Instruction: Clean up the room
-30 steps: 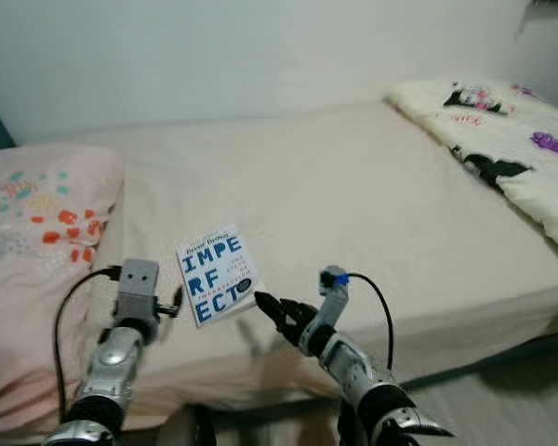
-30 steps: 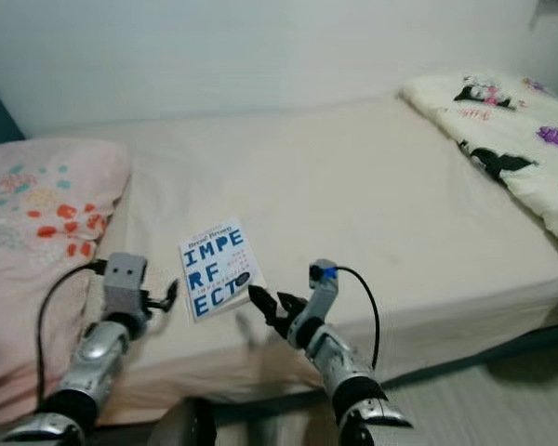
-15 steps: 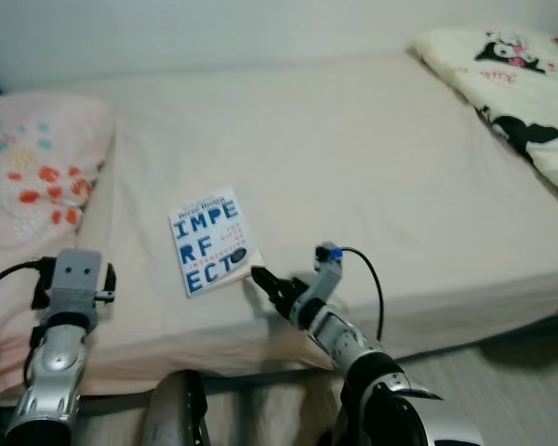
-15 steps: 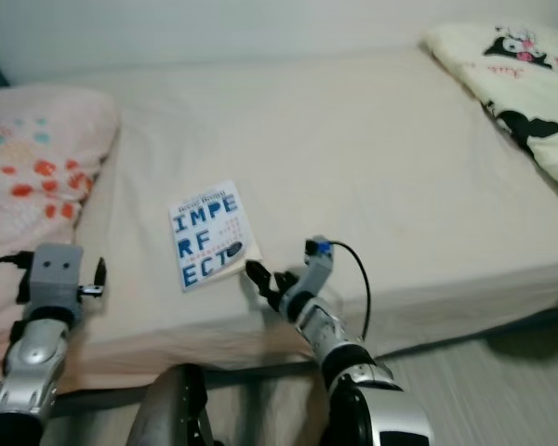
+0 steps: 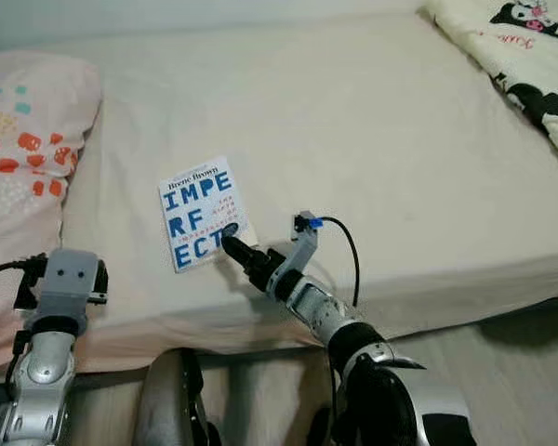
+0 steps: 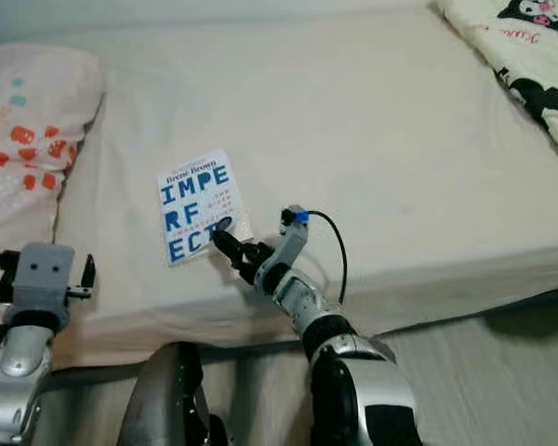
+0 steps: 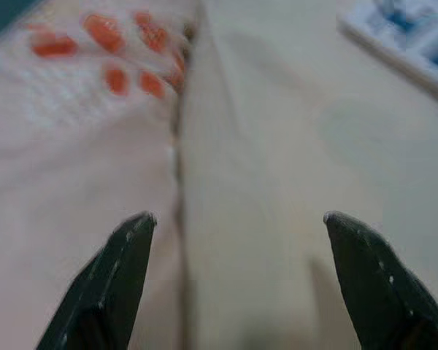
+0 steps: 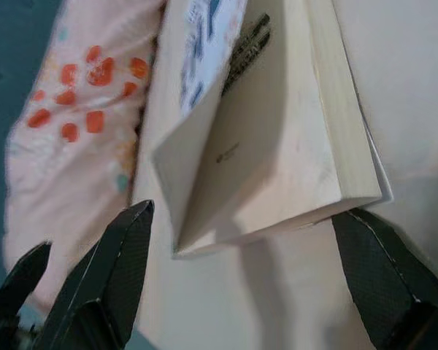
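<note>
Right claw (image 5: 232,248) wide open, holding nothing, straddling near corner of white paperback with blue block lettering (image 5: 199,213). I'd slide lower finger under lifted cover before pinching.

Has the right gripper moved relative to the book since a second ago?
Yes. The right gripper has moved forward to the book: earlier its tips were short of the book's near corner, now they overlap that corner and the cover lifts.
</note>
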`<state>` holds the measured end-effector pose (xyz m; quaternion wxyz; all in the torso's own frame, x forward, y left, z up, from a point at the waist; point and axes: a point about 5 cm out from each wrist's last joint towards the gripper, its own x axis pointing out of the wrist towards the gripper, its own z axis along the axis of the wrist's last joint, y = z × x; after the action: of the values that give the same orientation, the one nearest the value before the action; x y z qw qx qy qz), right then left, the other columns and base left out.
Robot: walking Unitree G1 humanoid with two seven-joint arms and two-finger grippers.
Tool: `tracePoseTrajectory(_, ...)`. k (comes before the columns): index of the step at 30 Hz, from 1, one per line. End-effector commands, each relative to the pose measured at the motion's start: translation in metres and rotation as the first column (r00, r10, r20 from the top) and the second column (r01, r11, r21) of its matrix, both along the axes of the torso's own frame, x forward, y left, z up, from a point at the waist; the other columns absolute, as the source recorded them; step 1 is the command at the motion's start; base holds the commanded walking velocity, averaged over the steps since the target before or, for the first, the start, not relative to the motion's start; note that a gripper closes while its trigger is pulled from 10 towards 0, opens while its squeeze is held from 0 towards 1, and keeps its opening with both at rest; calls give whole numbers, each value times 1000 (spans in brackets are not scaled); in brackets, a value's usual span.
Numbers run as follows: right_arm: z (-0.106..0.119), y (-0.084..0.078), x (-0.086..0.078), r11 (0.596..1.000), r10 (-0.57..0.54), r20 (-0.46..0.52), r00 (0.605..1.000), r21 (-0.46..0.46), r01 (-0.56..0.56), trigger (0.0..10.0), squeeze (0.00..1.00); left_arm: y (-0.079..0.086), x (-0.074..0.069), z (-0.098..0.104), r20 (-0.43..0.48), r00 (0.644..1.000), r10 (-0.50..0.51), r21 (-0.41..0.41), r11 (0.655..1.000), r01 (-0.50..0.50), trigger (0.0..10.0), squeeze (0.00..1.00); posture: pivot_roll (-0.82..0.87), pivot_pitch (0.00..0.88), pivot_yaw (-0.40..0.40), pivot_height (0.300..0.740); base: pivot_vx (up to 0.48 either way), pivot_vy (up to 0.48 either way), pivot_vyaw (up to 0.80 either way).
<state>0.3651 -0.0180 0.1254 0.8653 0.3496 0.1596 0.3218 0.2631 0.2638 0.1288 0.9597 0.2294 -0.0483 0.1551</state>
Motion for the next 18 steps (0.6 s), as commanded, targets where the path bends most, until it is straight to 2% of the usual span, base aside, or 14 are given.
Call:
tracePoseTrajectory(1, -8, 10, -5, 999, -2, -69, 998, -41, -1, 10000, 0, -2, -8, -6, -46, 999, 1, 1, 1000, -1, 10000, 0, 339, 406, -37, 466, 0, 0, 0)
tracePoseTrajectory(6, 3, 8, 2, 999, -44, -73, 996, -31, 42, 10000, 0, -4, -19, 1, -60, 998, -2, 7, 1000, 2, 10000, 0, 370, 449, -38, 466, 0, 0, 0)
tracePoseTrajectory(13, 21, 3, 13, 996, -82, -39, 996, -44, 80, 10000, 0, -4, -26, 7, -78, 997, 6, 11, 1000, -5, 10000, 0, 380, 469, -41, 466, 0, 0, 0)
tracePoseTrajectory(14, 26, -1, 17, 993, -106, -21, 994, -62, 105, 3686, 0, -7, -28, 7, -86, 996, 4, 7, 1000, -4, 10000, 0, 381, 478, -45, 466, 0, 0, 0)
tracePoseTrajectory(15, 30, -3, 20, 991, -120, -10, 993, -64, 119, 0, 0, -9, -28, 7, -88, 996, 1, 4, 1000, 0, 10000, 0, 380, 481, -48, 466, 0, 0, 0)
tracePoseTrajectory(18, 35, -6, 22, 989, -133, 0, 991, -61, 132, 0, 0, -11, -29, 8, -90, 996, -4, 1, 1000, 4, 10000, 0, 380, 481, -48, 466, 0, 0, 0)
